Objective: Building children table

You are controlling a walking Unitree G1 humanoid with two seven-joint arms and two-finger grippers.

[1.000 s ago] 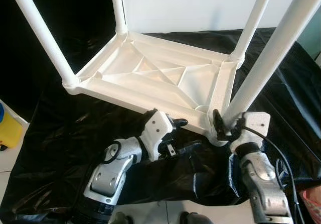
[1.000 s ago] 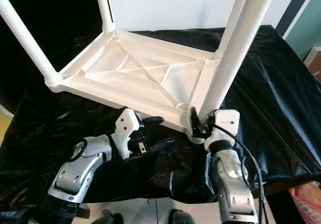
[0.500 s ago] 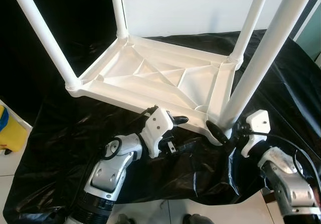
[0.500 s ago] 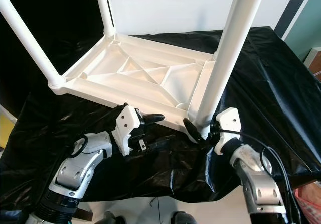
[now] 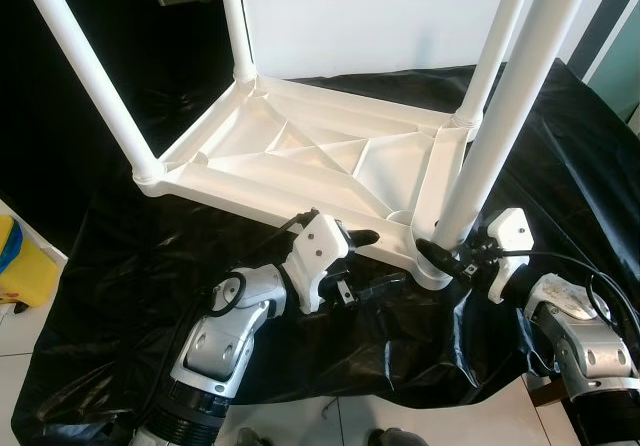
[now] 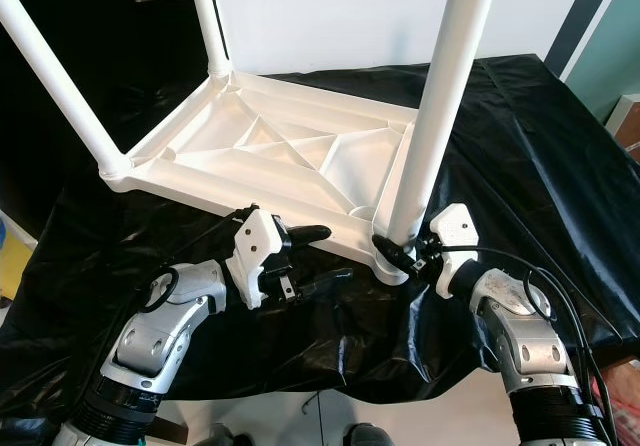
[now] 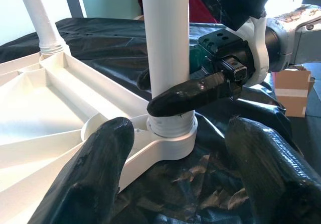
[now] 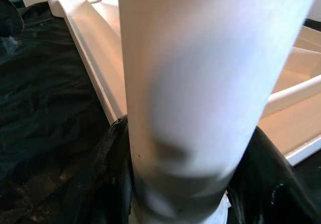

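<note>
A white plastic children's table (image 5: 330,161) lay upside down on a black plastic sheet (image 5: 130,266), its ribbed underside showing and four round legs rising from corner sockets. The right claw (image 5: 440,253) was clamped around the base of the nearest leg (image 5: 490,136), just above its socket. The left claw (image 5: 368,261), fingers apart, hovered beside the table's near edge, pointing toward that corner.

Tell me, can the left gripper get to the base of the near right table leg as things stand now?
Probably not freely. The right gripper already has its jaws around the base of that near right leg, so the left gripper, open beside the frame rim, would meet it there.
</note>
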